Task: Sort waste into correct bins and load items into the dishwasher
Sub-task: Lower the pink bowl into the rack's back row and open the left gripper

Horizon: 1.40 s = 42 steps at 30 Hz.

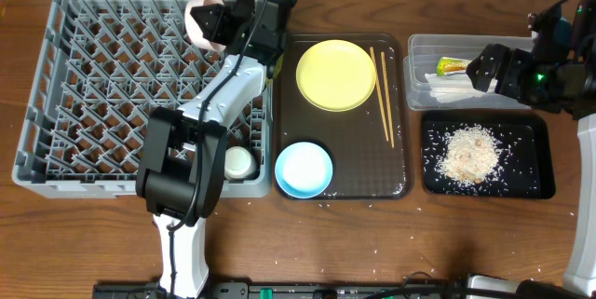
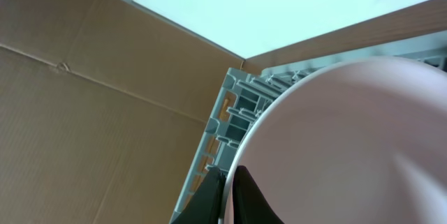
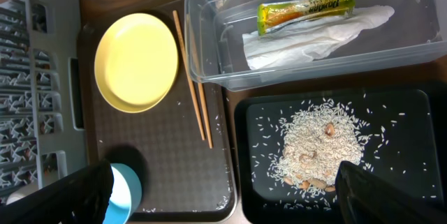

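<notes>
The clear tub (image 3: 209,49) holds the green-and-yellow wrapper (image 3: 305,9) lying on top of the crumpled white paper (image 3: 314,35). Just beside it, the black tray (image 3: 412,112) carries a heap of rice scraps (image 3: 318,147), with loose grains spread around the heap.

On the brown tray (image 1: 354,164) are the yellow plate (image 1: 336,75), the light blue bowl (image 1: 304,169) and the chopsticks (image 1: 383,94), which run along the plate's right side. The small white cup (image 1: 239,162) stands in the near right corner of the dish rack (image 1: 93,94).

The left gripper (image 2: 225,185) pinches the rim of the pale pink bowl (image 2: 349,140), holding it tilted over the rack's far right corner. The right gripper (image 3: 223,189) hangs over the two bins with its fingers spread wide, holding nothing.

The rack's right wall sits just beside the brown tray. Bare table (image 1: 447,243) runs along the near side.
</notes>
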Available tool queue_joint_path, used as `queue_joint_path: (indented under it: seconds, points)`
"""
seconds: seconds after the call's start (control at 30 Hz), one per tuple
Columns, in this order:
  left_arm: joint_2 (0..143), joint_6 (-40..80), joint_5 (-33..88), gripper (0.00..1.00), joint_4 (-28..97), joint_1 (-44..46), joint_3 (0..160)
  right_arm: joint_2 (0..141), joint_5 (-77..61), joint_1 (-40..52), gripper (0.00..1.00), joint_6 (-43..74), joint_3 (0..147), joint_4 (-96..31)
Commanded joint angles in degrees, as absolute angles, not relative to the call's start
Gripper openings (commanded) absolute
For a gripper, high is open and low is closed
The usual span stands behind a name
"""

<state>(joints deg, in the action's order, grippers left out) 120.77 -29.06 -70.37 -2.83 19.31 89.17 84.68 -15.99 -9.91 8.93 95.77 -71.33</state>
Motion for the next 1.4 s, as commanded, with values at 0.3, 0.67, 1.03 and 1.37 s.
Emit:
queue_joint_path:
  seconds: [0.3,0.67,1.03,1.37]
  points:
    - [123.2,-30.0,-69.8,0.08,-1.5,19.7,89.4,84.6,-15.9,-10.2,0.99,9.1,96.3,-71.4]
    - [124.7,-29.8,-69.8,0.08,2.5,22.8,89.4,84.6,-15.9,-10.2,0.99,9.1,96.3,-71.4]
    - [124.7,-23.2,-69.8,0.41,11.0,24.5,89.4,84.6,-15.9,-10.2,0.99,9.1,96.3,-71.4]
    - [124.2,-10.0,-55.2,0.66,22.5,26.0,89.5,84.6,-15.9,-10.2,0.99,9.1,96.3,-71.4]
